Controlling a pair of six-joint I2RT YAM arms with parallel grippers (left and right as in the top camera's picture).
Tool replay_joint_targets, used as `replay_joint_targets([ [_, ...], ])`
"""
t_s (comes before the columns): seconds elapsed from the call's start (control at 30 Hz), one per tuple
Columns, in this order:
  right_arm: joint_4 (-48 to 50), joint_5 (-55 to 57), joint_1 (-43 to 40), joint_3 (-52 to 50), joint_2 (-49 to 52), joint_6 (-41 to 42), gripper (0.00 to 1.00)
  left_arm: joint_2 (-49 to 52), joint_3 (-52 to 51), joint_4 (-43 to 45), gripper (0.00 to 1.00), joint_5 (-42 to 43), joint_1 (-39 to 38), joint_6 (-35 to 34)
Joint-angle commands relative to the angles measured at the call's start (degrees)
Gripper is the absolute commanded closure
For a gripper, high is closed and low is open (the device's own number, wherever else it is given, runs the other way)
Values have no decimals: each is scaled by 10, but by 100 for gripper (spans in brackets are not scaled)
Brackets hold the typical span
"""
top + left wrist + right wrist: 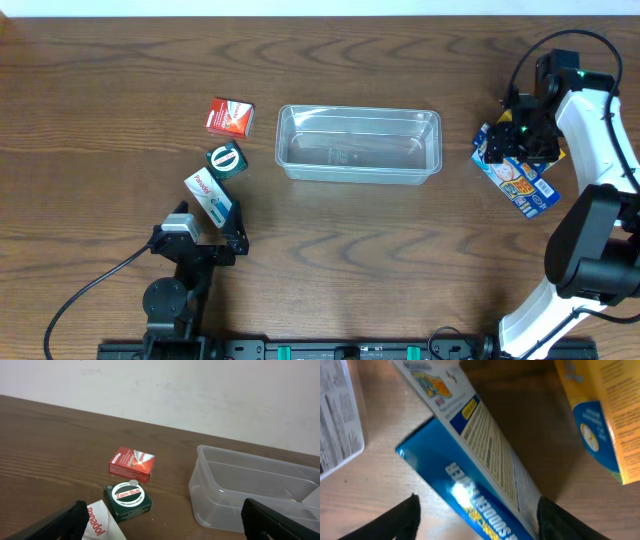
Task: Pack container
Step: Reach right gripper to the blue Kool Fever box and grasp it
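Observation:
The clear plastic container stands empty at the table's middle; its near corner shows in the left wrist view. My left gripper is open at the front left, holding nothing, with a white Panadol box by its left finger. My right gripper hangs at the far right, straddling a blue box. Its jaws stand open on either side of the box, with a gap on the left.
Left of the container lie a red box, a green Zam-Buk box and the white Panadol box. A yellow box lies beside the blue one, and a white printed pack on its other side.

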Motion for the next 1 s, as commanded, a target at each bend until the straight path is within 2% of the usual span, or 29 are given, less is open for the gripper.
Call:
replay_joint_targets([
  [0.0,9,2,-6,-17,4,-2,36,0,-10,-19,2,12,2,5],
  [0.13,14,2,-6,-26,4,-2,54,0,-10,-19,2,12,2,5],
  [0.27,16,2,-6,-26,4,-2,66,0,-10,-19,2,12,2,5],
  [0.73,32,1,-6,-26,4,46,73,0,-10,-19,2,12,2,5],
  [0.97,47,-28,-5,-26,4,49,82,0,-10,-19,2,11,2,5],
])
